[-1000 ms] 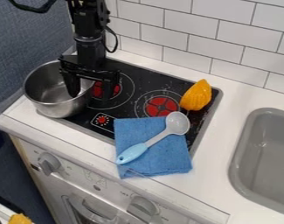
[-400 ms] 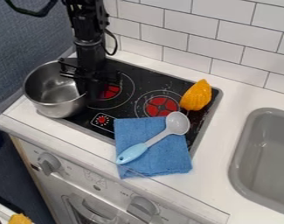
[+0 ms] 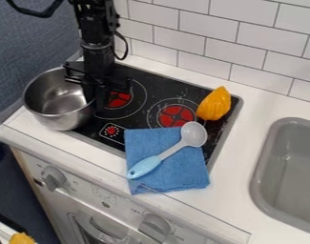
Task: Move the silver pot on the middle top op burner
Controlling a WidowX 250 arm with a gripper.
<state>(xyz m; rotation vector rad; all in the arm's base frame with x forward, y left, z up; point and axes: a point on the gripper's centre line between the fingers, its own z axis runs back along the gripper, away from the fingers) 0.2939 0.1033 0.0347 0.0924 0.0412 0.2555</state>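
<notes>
Pot (image 3: 60, 102) sits at left end of stove (image 3: 165, 88), tool (image 3: 95, 107) nearly closed, pinching its right rim; spoon (image 3: 171, 150) lies across cloth (image 3: 176, 173), yellow item (image 3: 213, 104) beside right burner (image 3: 177, 116)

The silver pot (image 3: 58, 102) sits at between 9 and 10 o'clock, at the left edge of the black stove top (image 3: 167, 89). At 10 o'clock, the black hand (image 3: 97, 100) hangs with its fingers closed on the pot's rim, at the pot's 3 o'clock. A blue cloth (image 3: 176, 174) lies at 6 o'clock under a spoon (image 3: 194, 134), its light blue handle toward 7 to 8. An orange object (image 3: 214, 104) rests at 2 o'clock; a gray sink (image 3: 294, 167) is set into the white table (image 3: 234, 164) at 4.
</notes>
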